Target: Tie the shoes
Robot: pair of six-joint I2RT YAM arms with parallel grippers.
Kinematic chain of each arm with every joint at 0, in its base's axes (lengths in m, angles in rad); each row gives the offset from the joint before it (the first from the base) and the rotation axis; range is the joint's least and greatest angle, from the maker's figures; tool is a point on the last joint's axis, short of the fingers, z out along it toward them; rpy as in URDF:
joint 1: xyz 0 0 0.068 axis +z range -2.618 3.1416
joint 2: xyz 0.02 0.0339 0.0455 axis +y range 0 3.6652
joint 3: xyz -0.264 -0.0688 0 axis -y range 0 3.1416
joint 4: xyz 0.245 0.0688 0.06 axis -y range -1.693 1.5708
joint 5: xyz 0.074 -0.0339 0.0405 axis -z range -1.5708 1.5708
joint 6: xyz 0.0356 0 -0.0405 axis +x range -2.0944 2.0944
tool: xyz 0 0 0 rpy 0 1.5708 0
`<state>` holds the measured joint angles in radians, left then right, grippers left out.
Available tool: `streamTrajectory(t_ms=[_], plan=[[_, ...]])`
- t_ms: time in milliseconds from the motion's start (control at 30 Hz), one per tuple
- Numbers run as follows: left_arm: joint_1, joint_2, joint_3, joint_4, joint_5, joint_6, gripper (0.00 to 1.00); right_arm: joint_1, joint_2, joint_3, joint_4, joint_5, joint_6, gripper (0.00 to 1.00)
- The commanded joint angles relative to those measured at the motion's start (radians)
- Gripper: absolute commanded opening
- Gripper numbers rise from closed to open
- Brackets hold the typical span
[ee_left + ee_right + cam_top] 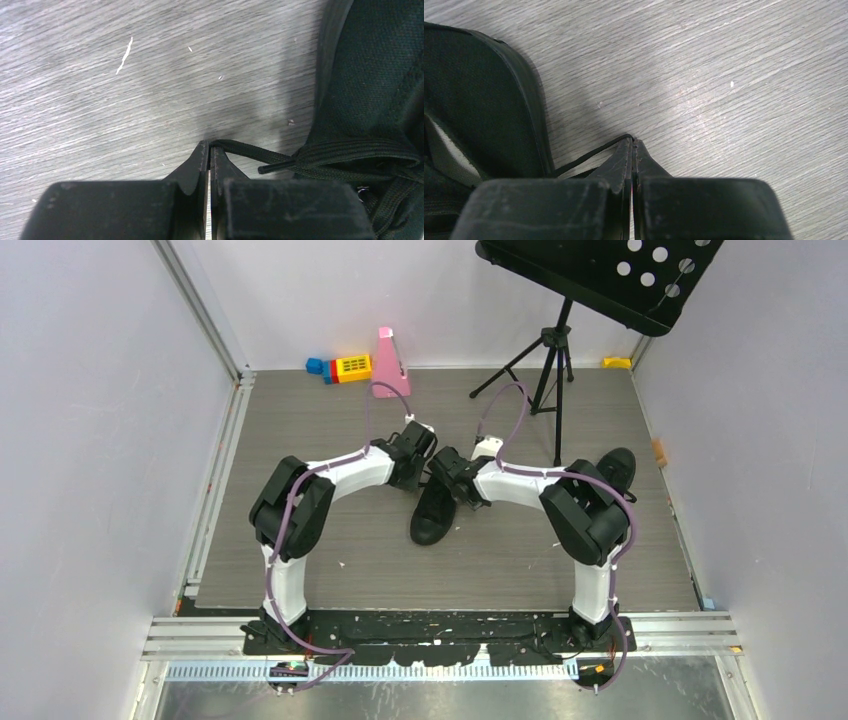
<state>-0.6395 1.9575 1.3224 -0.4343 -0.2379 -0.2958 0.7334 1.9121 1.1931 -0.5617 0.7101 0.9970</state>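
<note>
A black canvas sneaker (434,515) lies at the table's middle, toe toward me. It fills the right side of the left wrist view (372,95) and the left side of the right wrist view (479,100). My left gripper (209,145) is shut on a black lace (250,150) that runs from its tips right to the shoe. My right gripper (632,141) is shut on a thin black lace (589,154) that runs left to the shoe. In the top view the left gripper (425,465) and right gripper (455,480) sit on either side of the shoe's laced part. A second black shoe (614,468) lies behind the right arm.
A black tripod music stand (556,350) stands at the back right. Coloured toy blocks (345,367) and a pink piece (388,362) lie at the back wall. A small yellow thing (617,362) sits in the back right corner. Walls close in both sides.
</note>
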Motion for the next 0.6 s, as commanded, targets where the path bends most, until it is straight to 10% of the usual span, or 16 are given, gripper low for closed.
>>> streamTrajectory(t_ms=[0,567], plan=[[0.025,0.039,-0.003,-0.123,-0.178,0.056,0.0,-0.023,0.05,-0.012,-0.138,0.141,-0.015,0.0],[0.013,0.02,-0.018,-0.082,-0.132,0.061,0.0,-0.023,0.056,-0.007,-0.098,0.094,-0.082,0.0]])
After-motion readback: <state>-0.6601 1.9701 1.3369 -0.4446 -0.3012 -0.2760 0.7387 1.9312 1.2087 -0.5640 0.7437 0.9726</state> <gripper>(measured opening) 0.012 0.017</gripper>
